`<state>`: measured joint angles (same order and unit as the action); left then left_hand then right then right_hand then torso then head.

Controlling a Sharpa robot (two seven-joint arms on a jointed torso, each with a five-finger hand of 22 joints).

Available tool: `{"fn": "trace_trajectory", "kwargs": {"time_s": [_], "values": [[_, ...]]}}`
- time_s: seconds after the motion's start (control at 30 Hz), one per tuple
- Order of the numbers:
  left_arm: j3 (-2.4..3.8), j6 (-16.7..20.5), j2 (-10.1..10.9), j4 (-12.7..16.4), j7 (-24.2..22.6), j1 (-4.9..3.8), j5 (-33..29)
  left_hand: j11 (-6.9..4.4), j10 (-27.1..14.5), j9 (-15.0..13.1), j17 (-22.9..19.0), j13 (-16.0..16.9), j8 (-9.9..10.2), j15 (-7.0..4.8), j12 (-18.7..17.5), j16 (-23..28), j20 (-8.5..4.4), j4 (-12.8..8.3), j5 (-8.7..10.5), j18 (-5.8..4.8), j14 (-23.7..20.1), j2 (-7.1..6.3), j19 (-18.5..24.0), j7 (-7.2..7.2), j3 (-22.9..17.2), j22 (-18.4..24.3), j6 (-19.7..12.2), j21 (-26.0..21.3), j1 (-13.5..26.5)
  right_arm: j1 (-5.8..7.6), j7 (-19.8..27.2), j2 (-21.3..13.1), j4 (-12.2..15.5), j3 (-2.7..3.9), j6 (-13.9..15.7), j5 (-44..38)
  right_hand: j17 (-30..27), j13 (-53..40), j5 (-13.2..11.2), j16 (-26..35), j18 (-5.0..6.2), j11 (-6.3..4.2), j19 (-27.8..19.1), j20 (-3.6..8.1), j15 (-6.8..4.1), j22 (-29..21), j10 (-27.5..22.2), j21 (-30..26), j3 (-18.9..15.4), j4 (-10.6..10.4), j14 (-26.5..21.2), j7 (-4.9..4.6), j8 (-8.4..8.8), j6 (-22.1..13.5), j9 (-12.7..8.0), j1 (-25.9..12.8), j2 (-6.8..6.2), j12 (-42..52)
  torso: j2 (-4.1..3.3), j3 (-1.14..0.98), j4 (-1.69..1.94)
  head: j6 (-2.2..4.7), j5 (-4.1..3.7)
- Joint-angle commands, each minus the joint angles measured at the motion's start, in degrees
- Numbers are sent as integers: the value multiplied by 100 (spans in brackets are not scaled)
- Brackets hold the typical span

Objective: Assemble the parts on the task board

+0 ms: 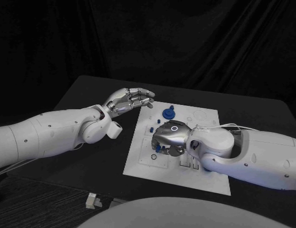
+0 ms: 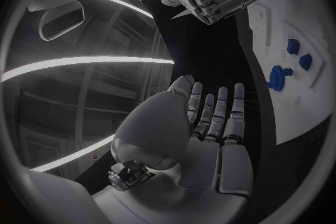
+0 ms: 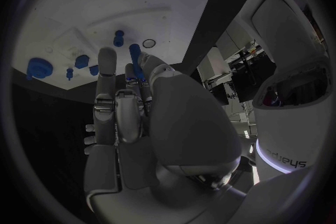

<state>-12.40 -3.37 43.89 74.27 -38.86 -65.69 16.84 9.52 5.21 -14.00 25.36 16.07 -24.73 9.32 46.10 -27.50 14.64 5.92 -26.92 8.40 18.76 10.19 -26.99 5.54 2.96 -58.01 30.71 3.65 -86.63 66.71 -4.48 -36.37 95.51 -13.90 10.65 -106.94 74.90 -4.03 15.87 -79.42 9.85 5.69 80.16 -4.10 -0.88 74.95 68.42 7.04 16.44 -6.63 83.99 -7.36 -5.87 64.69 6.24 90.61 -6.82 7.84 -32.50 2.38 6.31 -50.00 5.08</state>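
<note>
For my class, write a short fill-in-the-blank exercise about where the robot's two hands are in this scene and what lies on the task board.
1. The right hand is lowered over the white ____ in the middle of the table.
2. The left hand is raised with its fingers apart and holds ____.
3. The parts lying on the task board are coloured ____.
4. The task board rests on a table that is coloured ____.

Missing words: task board; nothing; blue; black

White arms (image 1: 45, 133) showing smooth rounded shells dotted with small dark screws; silver segmented hands (image 1: 129, 100); right hand (image 1: 170, 137) glowing a ring light
</note>
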Motion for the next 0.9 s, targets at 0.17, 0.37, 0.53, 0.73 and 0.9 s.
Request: {"fn": "trace_trajectory", "kwargs": {"time_s": [0.17,0.37,0.53,0.73,0.9], "values": [[6,-68,-19,2,-81,44,-14,-4,31,9,3,-12,-3,4,-1,44,14,12,-33,100,22,47,-7,29,-46,10,-13,16,4,-53,-26,-10,91,3,92,-116,11,-7,-36,35,24,-232,-32,9,-43,158,259,26,13,30,202,16,38,39,9,-5,15,20,0,6,-3,0,7],[7,-86,-32,-5,-67,73,-14,-1,29,10,3,-14,-2,6,-3,46,16,12,-34,99,21,52,-6,29,-51,11,-15,16,6,-85,-46,29,72,3,116,-116,14,-12,-42,33,24,-240,-32,11,-48,159,285,42,14,35,204,20,41,42,10,-8,18,24,-3,4,6,0,-8],[7,-89,-27,-6,-59,83,-14,2,26,12,3,-17,1,10,-6,49,18,11,-35,99,20,57,-4,30,-59,13,-19,15,8,-113,-56,55,61,3,136,-116,4,-14,-44,40,26,-244,-33,13,-51,158,298,39,15,40,201,23,42,46,11,-7,19,27,-3,-1,15,0,5],[7,-100,-26,-19,-43,88,-14,2,26,12,3,-17,1,10,-6,49,18,11,-35,99,20,57,-4,30,-59,13,-19,15,8,-144,-62,88,50,3,139,-116,0,-16,-48,44,27,-244,-34,14,-53,156,304,33,12,41,200,23,46,45,11,-13,16,25,-2,6,5,0,13],[7,-113,-33,-28,-32,91,-14,4,24,13,2,-19,2,12,-9,51,20,9,-35,98,19,58,-3,32,-64,15,-21,15,10,-173,-68,108,38,3,123,-116,-6,-16,-54,48,28,-243,-36,14,-54,154,306,28,7,38,199,22,50,43,11,-25,13,21,-1,8,4,0,9]]}}
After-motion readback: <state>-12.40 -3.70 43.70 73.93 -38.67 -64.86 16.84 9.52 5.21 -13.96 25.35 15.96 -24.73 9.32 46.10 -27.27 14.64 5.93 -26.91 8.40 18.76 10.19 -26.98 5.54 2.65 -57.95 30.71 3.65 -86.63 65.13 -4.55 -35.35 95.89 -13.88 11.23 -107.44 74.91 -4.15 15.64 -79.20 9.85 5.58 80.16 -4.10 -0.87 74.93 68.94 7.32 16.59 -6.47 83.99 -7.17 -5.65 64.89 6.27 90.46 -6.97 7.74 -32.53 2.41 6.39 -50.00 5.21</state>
